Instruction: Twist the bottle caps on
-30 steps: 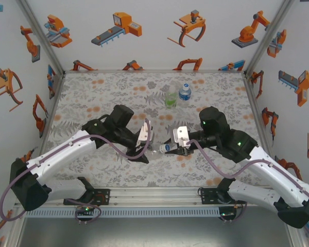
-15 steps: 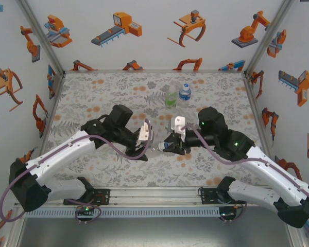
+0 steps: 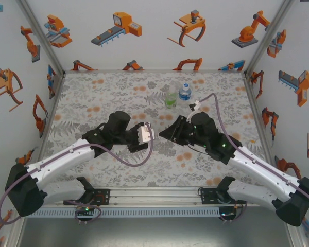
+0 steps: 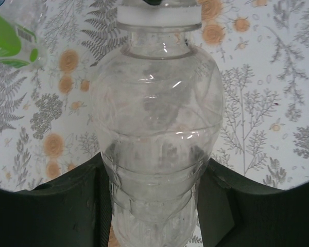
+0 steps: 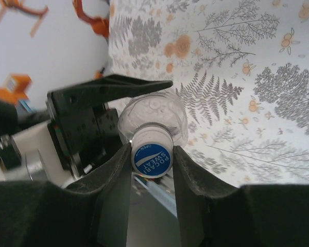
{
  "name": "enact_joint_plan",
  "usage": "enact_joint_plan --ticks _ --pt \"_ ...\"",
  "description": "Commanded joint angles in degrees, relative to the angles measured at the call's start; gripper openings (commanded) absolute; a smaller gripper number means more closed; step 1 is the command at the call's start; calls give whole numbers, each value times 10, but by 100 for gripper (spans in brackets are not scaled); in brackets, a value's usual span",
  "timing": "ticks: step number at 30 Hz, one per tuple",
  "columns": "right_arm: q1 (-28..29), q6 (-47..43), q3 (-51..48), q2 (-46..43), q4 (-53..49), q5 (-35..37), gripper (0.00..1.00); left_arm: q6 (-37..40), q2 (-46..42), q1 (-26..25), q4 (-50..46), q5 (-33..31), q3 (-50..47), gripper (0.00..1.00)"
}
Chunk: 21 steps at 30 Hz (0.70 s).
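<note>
bottle (image 4: 154,118) btm out of view

My gripper (image 4: 155,211) is clamped on the colourless bottle (image 4: 157,134), dark fingers (image 4: 56,216) pressing both sides of its lower body. The bottle points away from me, with a white cap (image 4: 158,14) on its neck at the top edge. Green bottle (image 4: 10,38) in the top-left corner, cropped. Floral mat (image 4: 268,103) behind.

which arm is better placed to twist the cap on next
Right: the right tool grips the cap on the colourless bottle, ready to twist, while the left tool clamps its body.
</note>
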Motion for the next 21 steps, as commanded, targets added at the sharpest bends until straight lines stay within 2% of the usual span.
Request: enact_joint_plan --ticks 1,4,7,12,15,18,21 --pt "4 133 -16 2 31 24 0 0 -12 -2 106 -39 6 0" --pt "4 115 -8 13 33 17 0 10 -12 -2 89 -35 10 0" --pt "4 60 11 16 24 16 0 17 -13 -2 65 -19 15 0" --pt "4 -133 48 -8 -4 14 41 16 -17 -2 24 23 24 0" --pt "4 -276 74 -26 -35 -1 50 15 -11 -2 -17 60 39 0" --pt "4 -414 89 -43 -44 -33 52 13 0 -2 -70 100 64 0" --pt "4 -556 106 -51 -48 -105 52 11 5 -2 -111 138 81 0"
